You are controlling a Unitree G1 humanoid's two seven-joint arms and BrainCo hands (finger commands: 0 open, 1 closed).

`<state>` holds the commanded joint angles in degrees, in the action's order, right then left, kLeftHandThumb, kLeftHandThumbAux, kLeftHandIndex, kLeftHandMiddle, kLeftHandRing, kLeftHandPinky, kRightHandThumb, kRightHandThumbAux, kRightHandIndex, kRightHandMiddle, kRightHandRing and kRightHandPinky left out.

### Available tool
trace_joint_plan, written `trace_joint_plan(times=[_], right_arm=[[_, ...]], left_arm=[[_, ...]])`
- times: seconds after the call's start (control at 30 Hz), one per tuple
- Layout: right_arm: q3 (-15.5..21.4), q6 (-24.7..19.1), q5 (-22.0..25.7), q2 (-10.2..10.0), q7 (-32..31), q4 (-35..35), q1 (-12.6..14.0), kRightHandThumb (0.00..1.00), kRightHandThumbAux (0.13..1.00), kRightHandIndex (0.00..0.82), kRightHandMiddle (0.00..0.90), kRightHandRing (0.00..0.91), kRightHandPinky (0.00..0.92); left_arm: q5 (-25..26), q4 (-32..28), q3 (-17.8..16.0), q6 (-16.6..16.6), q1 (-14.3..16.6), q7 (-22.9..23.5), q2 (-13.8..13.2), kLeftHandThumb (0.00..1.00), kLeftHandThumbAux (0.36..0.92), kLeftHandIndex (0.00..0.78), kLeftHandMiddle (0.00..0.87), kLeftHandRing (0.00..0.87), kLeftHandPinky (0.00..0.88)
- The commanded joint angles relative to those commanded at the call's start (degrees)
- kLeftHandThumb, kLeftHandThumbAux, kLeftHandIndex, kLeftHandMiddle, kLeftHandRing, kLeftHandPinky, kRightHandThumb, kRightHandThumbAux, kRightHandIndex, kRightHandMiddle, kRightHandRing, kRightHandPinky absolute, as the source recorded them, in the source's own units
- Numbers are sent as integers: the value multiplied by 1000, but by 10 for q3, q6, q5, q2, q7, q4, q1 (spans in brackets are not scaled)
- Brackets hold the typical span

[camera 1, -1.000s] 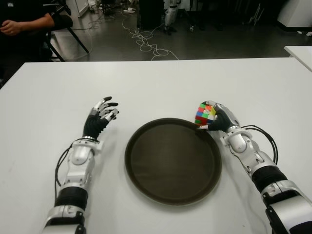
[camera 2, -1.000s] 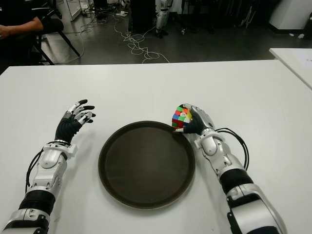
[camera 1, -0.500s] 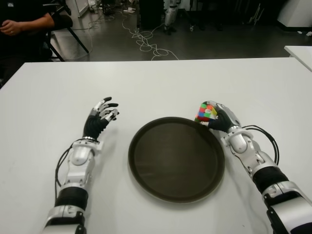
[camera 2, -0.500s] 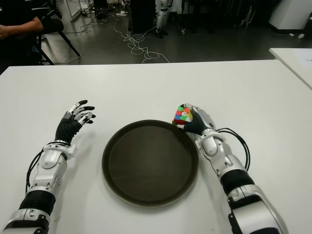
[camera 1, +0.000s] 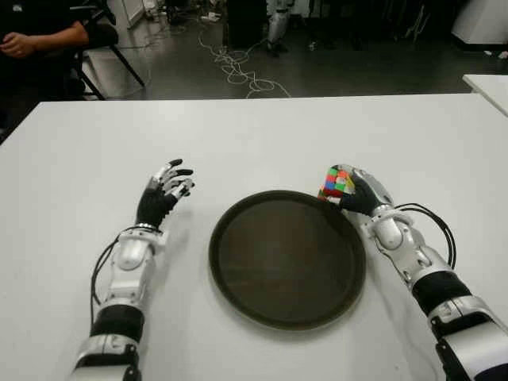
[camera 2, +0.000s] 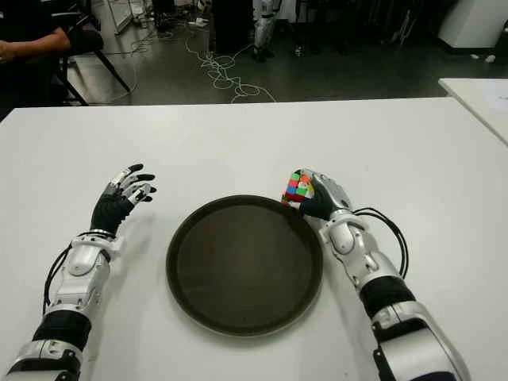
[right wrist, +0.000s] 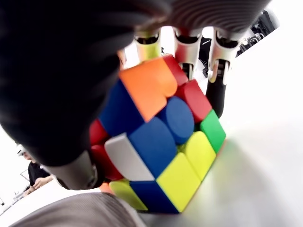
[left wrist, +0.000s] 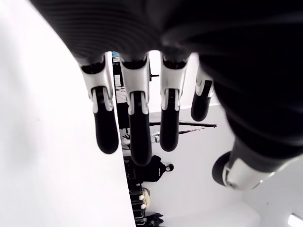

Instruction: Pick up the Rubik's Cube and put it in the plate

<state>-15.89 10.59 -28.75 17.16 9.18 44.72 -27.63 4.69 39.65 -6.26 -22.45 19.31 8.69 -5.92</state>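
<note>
Multicoloured and bright against the white table point(camera 1: 262, 135), the Rubik's Cube point(camera 1: 336, 183) sat gripped in the right hand point(camera 1: 359, 191), just beside the far right rim of the plate point(camera 1: 286, 258) and not inside it. The right wrist view showed the fingers point(right wrist: 187, 49) curled behind the cube and the thumb pressed on its other side, with orange, blue, red, yellow, white and green tiles facing the camera; one lower corner of the cube seemed to be at or very near the tabletop. The plate was a dark brown round tray lying flat on the table between the two arms, holding nothing. The left hand point(camera 1: 164, 194) showed to the left of the plate, well apart from it, its fingers point(left wrist: 106, 118) loosely extended and spread with nothing in them; whether it touched the table could not be told. Beyond the table's far edge lay a dark floor with tangled cables point(camera 1: 238, 67), and a seated person point(camera 1: 44, 36) appeared at the far left corner.
</note>
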Motion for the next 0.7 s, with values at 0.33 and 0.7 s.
trace_joint_plan(times=[0.33,0.7], right_arm=[[0,6,-1,0,4,0,2,682,738,429,728,731,698],[-1,10,-2,2,1,-1,2,682,738,430,730,733,697]], left_arm=[[-2,0,-1,-1,-1,-2,1,618,627,172,286,327,350],[-4,2,0,-5,-2,-1,-2,613,624,169,282,323,357]])
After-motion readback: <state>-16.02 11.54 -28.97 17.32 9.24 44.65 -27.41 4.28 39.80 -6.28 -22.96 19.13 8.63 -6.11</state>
